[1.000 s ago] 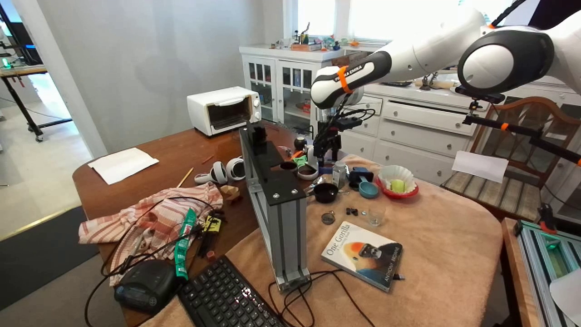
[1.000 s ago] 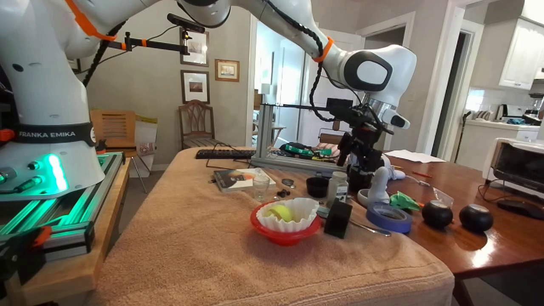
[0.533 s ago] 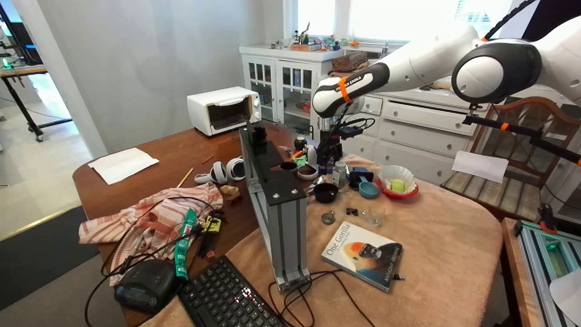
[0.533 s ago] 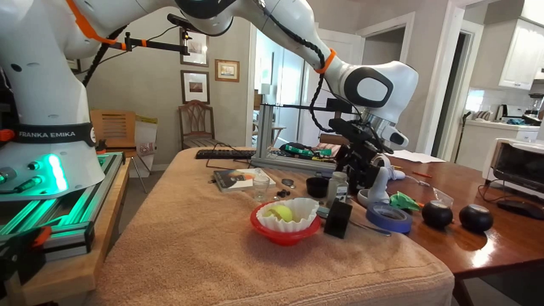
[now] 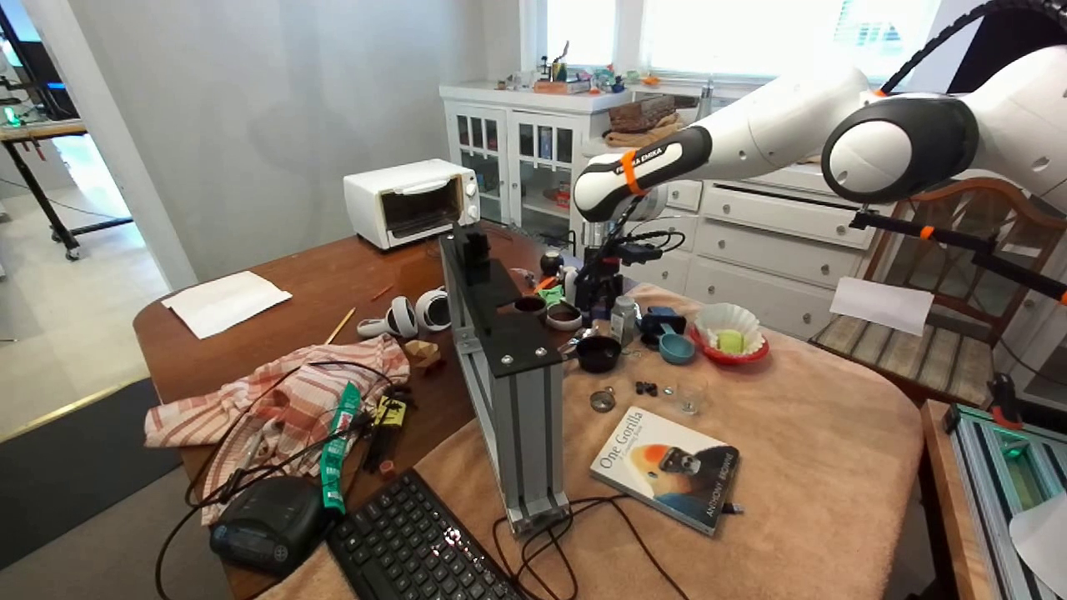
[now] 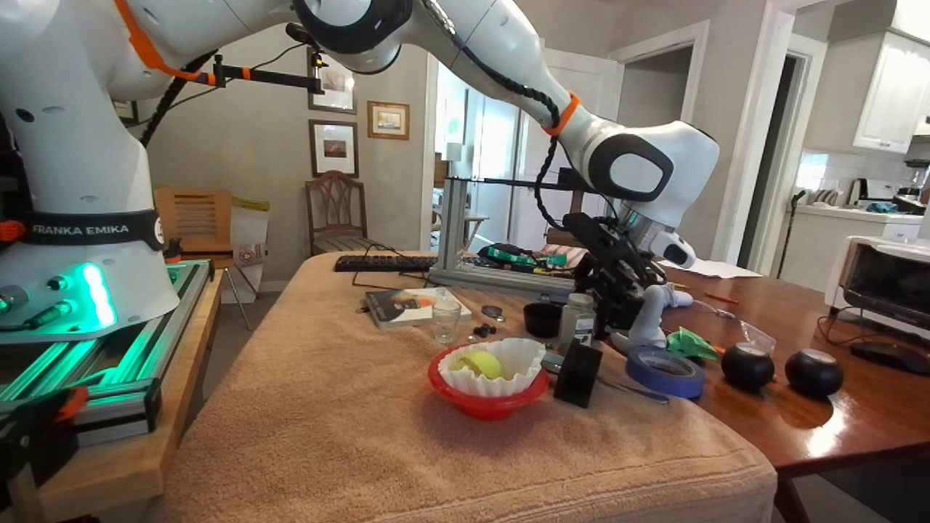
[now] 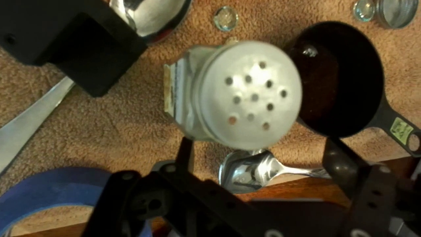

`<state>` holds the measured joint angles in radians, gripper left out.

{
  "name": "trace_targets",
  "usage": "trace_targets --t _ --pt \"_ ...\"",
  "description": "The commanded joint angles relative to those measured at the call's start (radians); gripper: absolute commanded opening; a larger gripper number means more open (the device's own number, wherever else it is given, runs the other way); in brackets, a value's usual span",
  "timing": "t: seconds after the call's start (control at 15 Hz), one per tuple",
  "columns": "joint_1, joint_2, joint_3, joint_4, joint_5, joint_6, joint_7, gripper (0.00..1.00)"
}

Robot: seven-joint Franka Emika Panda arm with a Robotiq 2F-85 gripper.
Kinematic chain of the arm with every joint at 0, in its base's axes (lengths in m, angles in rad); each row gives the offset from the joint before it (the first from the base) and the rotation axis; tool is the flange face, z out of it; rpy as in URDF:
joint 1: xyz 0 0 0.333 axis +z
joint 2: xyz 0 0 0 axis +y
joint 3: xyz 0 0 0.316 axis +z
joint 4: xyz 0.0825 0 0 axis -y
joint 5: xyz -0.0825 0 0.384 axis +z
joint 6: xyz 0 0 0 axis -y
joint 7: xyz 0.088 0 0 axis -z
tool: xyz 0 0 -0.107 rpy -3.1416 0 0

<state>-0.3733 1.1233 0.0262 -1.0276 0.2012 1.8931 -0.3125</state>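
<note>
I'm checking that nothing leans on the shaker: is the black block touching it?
Apart. The wrist view settles it: tan towel shows between the black block and the shaker, and their outlines never meet.

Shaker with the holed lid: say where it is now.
In the wrist view, the shaker stands near the centre, between the black block at left and the black cup at right, higher in the frame than the open jaws.

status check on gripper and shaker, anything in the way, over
Gripper open, nothing held. Shaker upright, ungrasped. Black cup close beside it, possible obstruction.
</note>
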Motion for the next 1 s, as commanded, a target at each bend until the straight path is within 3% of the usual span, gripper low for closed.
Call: trace_targets --t 0.0,0.33,0.93 --pt "-0.013 0.042 0.02 0.058 0.033 -0.01 0.009 0.98" --pt "-0.023 0.049 0.03 0.061 0.069 -0.006 0.038 0.92" --pt "-0.034 0.072 0.041 0.078 0.131 0.013 0.109 0.91"
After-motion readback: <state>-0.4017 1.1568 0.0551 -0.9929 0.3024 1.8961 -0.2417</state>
